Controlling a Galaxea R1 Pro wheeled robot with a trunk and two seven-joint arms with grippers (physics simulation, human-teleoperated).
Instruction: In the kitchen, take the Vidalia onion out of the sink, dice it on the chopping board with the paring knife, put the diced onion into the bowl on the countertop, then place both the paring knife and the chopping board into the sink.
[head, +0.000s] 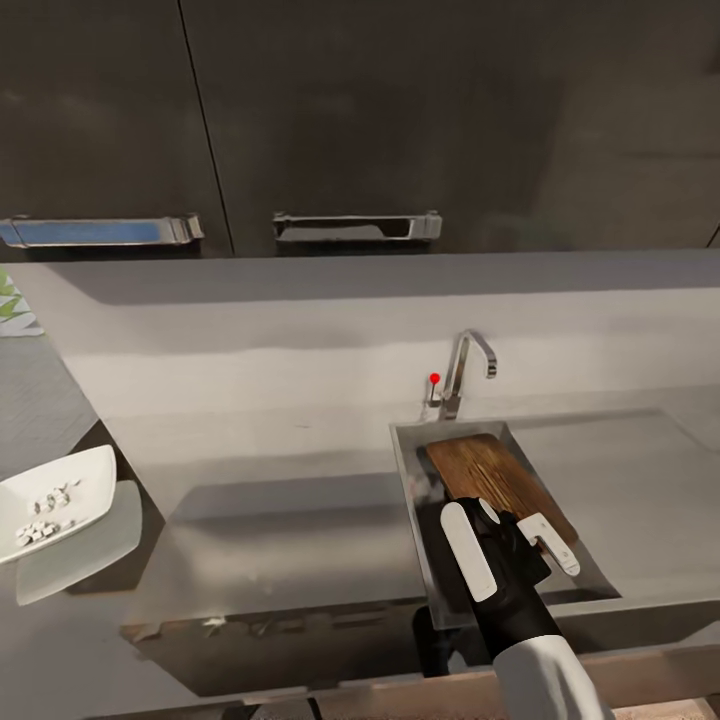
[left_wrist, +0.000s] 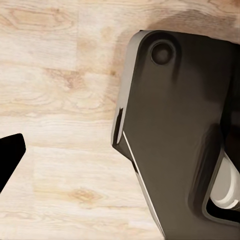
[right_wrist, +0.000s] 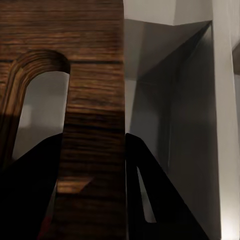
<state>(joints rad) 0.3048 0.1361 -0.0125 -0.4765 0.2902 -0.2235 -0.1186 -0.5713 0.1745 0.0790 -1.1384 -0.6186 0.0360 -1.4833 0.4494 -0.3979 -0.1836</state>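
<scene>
Chopping board (head: 497, 483) lies tilted inside sink (head: 410, 470), far end below tap (head: 468, 368). Right gripper (head: 512, 545) clamped on board's near end beside slot hole (right_wrist: 37, 107). Bowl (head: 60, 497) with diced onion (head: 48, 510) sits well left of sink on countertop (head: 290, 480). Left gripper: open and empty.

Pretty moody kitchen overall. Up top there's a run of dark grey wall cabinets (head: 400, 110), matte, with 2 long metal bar handles (head: 357, 226) along their lower edge; the left handle (head: 95, 232) picks up a bluish reflection. Below that is a plain pale grey backsplash wall (head: 330, 335) with a soft shadow band under the cabinets. At the far left edge, a sliver of green-and-white patterned something (head: 12, 300), too cropped to identify. The left wrist view looks down on light wood plank flooring (left_wrist: 55, 100), blond with visible grain.
</scene>
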